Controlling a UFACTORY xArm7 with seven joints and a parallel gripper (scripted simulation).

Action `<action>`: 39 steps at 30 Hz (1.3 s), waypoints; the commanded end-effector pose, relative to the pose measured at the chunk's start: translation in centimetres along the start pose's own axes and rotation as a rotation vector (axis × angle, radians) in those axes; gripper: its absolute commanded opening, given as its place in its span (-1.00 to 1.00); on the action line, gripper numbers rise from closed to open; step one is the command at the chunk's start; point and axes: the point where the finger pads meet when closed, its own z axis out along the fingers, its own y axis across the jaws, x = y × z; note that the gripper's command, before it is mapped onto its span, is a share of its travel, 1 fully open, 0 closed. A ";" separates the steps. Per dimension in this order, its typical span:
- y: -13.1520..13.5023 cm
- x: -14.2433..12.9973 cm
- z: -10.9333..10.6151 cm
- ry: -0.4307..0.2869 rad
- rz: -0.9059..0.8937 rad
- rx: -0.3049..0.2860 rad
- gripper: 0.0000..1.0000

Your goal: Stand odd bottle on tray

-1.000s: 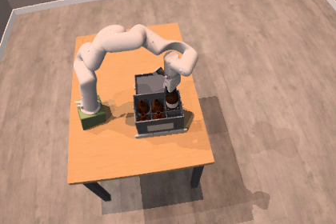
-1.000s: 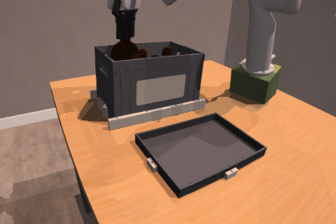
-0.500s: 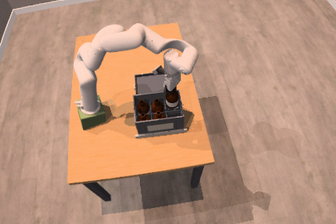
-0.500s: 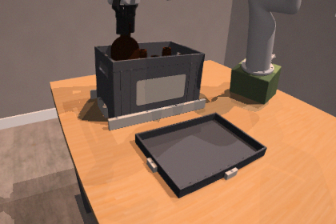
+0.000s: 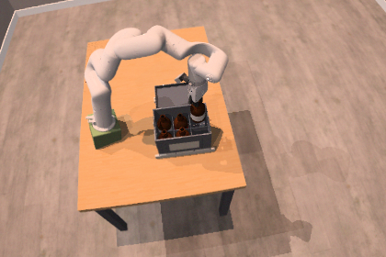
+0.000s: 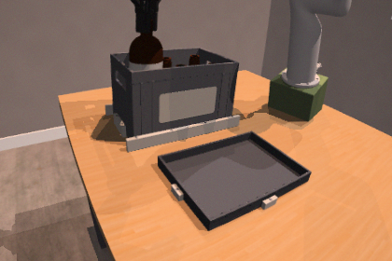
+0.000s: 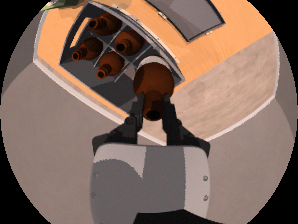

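My gripper (image 6: pixel 146 26) is shut on the neck of a brown bottle (image 6: pixel 146 51) with a pale label. The bottle is upright at one end cell of the dark grey crate (image 6: pixel 173 89). Its shoulder stands above the crate's rim and its lower part is still inside the cell. It also shows in the overhead view (image 5: pixel 198 113) and in the wrist view (image 7: pixel 154 86). Several other brown bottles (image 5: pixel 172 127) stand in the crate's other cells. The dark flat tray (image 6: pixel 233 176) lies empty on the table beside the crate; it also shows in the overhead view (image 5: pixel 172 95).
The arm's green base block (image 6: pixel 299 97) stands to one side of the crate. A pale strip (image 6: pixel 184 131) lies along the crate's foot on the tray side. The orange table's edges are near the tray.
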 end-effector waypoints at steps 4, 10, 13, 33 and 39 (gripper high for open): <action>0.0 -0.1 -0.7 -0.002 0.000 -0.002 -1.00; 0.0 -0.1 -1.0 -0.002 0.000 -0.002 -1.00; 0.0 -0.1 -1.1 -0.002 0.000 -0.002 -1.00; 0.0 -0.1 -1.1 -0.002 0.000 -0.002 -1.00; 0.0 -0.1 -1.2 -0.002 0.000 -0.002 -1.00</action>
